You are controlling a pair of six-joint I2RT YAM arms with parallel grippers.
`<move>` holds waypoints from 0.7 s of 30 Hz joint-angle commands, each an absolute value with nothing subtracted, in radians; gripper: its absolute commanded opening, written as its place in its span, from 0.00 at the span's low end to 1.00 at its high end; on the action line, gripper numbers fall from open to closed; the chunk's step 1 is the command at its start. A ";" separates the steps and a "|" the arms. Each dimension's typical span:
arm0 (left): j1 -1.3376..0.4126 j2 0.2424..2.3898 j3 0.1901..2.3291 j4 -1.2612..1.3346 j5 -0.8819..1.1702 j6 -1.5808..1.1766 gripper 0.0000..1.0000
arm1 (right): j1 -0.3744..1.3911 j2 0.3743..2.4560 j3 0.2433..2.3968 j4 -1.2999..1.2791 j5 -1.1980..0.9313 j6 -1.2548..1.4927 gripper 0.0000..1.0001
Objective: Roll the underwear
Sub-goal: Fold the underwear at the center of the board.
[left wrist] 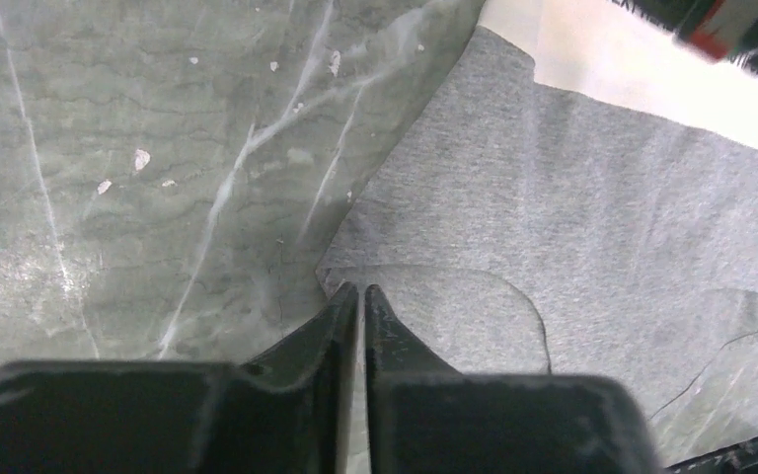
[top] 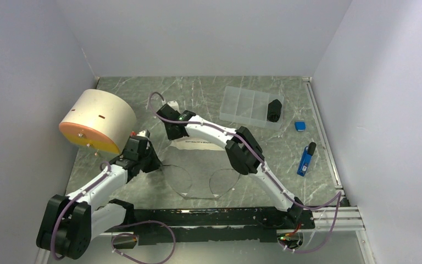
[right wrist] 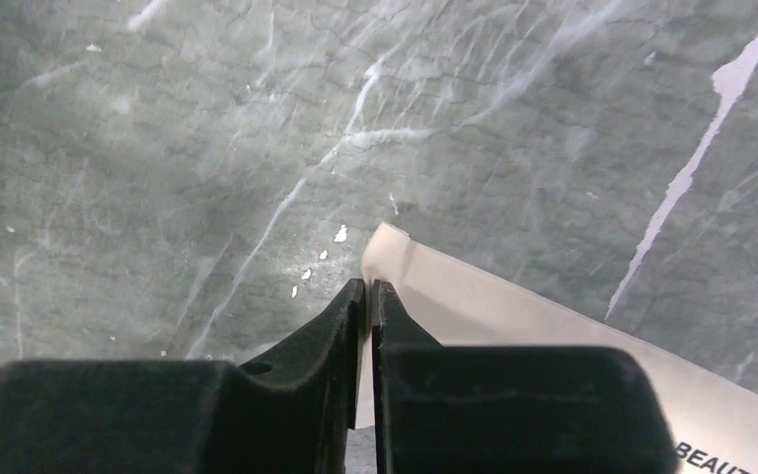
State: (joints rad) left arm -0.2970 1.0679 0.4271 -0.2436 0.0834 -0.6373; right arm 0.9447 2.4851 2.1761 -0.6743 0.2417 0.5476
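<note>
Top external view: a black rail (top: pixel 220 217) is seen along the near edge of the table (top: pixel 286 176), whose surface is dark green stone-patterned with pale veins and small white chips. Just beyond the rail the underwear (top: pixel 200 168) is laid flat at the centre of the table. It is of grey knitted cloth, with two curved leg openings nearest the rail and a white waistband (top: pixel 200 145) with printed lettering on the far side.

In the left wrist view the left gripper (left wrist: pixel 360 291) is found with its jaws pressed together on the left edge of the grey cloth, low on the table. In the right wrist view the right gripper (right wrist: pixel 368 284) is likewise closed, with the left corner of the waistband pinched between its black fingers. The right forearm is laid across the right part of the garment and hides that side in the top view.

To the right, well apart from the cloth, a blue and black pen-shaped item (top: pixel 306 159) is noted, and beyond it a small blue object (top: pixel 300 126). At the left a beige cylinder (top: pixel 101 113) with an orange face is tilted, close beside the left wrist. Farthest off, a clear compartment box (top: pixel 242 102) is recorded with a black object (top: pixel 275 111) at its right end.
</note>
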 commanded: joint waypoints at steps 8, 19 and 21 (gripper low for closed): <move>-0.296 1.078 0.443 -0.248 0.068 -0.643 0.65 | 0.930 2.459 2.220 -0.659 0.140 0.530 0.29; -0.296 1.292 0.467 -0.296 0.041 -0.595 0.54 | 0.934 2.517 2.333 -0.754 0.242 0.482 0.34; -0.295 1.294 0.450 -0.290 0.046 -0.600 0.53 | 0.934 2.528 2.356 -0.769 0.249 0.479 0.34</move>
